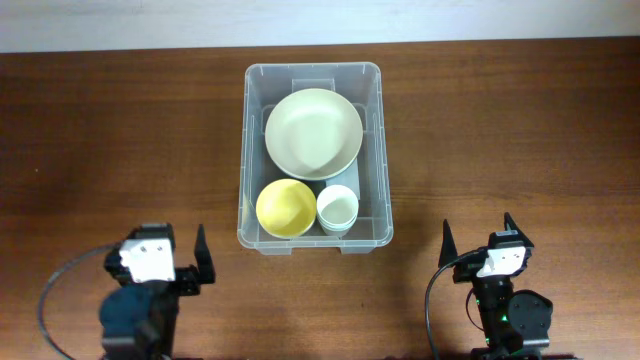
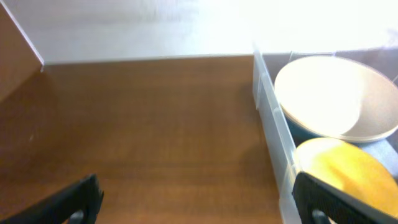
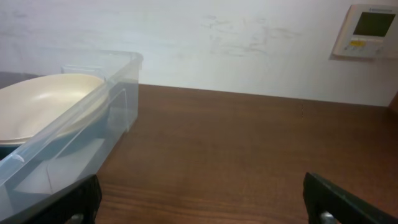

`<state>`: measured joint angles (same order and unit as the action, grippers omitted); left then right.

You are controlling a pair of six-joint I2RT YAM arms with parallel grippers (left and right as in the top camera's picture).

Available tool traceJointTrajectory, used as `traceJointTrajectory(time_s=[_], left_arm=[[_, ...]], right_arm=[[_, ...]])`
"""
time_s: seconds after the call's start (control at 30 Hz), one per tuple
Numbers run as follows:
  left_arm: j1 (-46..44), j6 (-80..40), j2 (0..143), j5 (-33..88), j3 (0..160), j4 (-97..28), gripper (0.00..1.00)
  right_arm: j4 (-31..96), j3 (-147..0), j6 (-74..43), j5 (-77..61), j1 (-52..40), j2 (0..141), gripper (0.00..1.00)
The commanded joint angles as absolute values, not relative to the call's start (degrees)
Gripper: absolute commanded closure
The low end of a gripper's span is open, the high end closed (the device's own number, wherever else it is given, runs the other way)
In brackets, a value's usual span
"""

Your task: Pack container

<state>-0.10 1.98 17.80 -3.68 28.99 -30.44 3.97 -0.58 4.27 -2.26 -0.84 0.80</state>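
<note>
The clear plastic container [image 1: 244, 150] stands at the table's middle. Inside it are a large cream bowl [image 1: 313, 133], a yellow bowl [image 1: 285, 208] and a small white cup [image 1: 338, 208]. My left gripper [image 1: 168, 247] is moving above the table near the front edge, left of the container, open with only bare wood between its fingers [image 2: 74, 200]. Its wrist view shows the container wall [image 2: 273, 124], the cream bowl [image 2: 336, 93] and the yellow bowl [image 2: 342, 168] to the right. My right gripper [image 1: 480, 240] sits front right, open and empty [image 3: 208, 208], with the container [image 3: 81, 118] to its left.
The brown wooden table [image 1: 120, 150] runs up to a white wall at the back. A wall control panel [image 3: 370, 30] shows at the upper right of the right wrist view. Black cables loop beside both arm bases.
</note>
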Motion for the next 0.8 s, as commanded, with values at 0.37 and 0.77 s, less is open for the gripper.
traceJointTrajectory(time_s=[0.37, 0.77], left_arm=[[-1.1, 5.4, 0.3, -4.6, 0.8, -0.1, 0.0], [-1.1, 5.7, 0.3, -6.3, 0.5, -3.9, 0.0]], right_arm=[[4.3, -0.3, 4.3, -2.8, -1.0, 0.4, 0.01], [4.3, -0.3, 4.3, -2.8, -1.0, 0.4, 0.01]])
